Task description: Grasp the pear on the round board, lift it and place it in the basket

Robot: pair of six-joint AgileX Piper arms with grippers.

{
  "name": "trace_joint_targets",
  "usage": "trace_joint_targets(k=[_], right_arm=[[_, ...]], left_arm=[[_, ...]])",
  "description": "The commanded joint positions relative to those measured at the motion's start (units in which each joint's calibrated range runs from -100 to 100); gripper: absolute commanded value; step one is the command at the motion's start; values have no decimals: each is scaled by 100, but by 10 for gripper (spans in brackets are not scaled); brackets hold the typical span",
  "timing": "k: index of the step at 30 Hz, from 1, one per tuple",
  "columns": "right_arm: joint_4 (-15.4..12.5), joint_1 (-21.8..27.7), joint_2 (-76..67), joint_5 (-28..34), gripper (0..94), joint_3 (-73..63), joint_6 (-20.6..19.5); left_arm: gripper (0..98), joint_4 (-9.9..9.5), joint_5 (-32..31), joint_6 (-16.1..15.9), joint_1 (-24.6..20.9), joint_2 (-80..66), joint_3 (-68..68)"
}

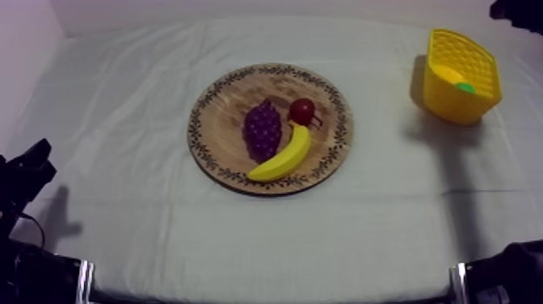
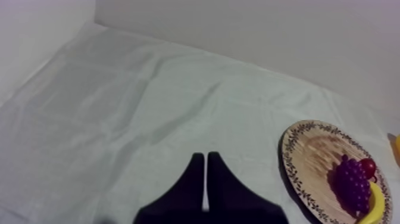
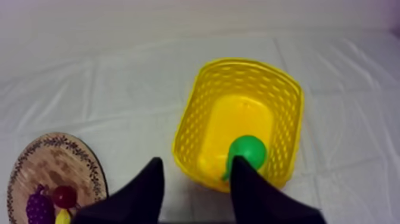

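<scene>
A green pear (image 3: 249, 150) lies inside the yellow basket (image 3: 196, 113), against its near wall. My right gripper (image 3: 196, 164) hangs open well above the basket's rim, nothing between its fingers, one finger next to the pear in the right wrist view. From above, the pear (image 1: 465, 86) shows as a green spot in the basket (image 1: 452, 105) at the far right, with my right arm (image 1: 517, 10) beyond it. The round wooden board (image 1: 226, 105) sits mid-table. My left gripper (image 2: 205, 156) is shut on nothing, high over the cloth at the left (image 1: 36, 158).
On the board lie a bunch of purple grapes (image 1: 263, 129), a banana (image 1: 284, 156) and a small red fruit (image 1: 302, 111). In the left wrist view the board (image 2: 303, 149) with the grapes (image 2: 352, 182) lies off beyond the gripper.
</scene>
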Motion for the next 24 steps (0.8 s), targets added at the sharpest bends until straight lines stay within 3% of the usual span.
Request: trace_joint_targets(k=[1,9,15,24], right_arm=[[48,-134,-1231,-250,187,722,-39],[351,-547,-3248,-869,26,2692,-244],[562,-625,-4598,-1300,6,4287,-404],[834,-409,-5856,-1469,3,5890,-576]], left_arm=[[1,0,-1,1,1,0,5],[1,0,-1,-1,1,0,5],[1,0,-1,-2,1,0,5],[1,0,-1,-1,1,0,5]])
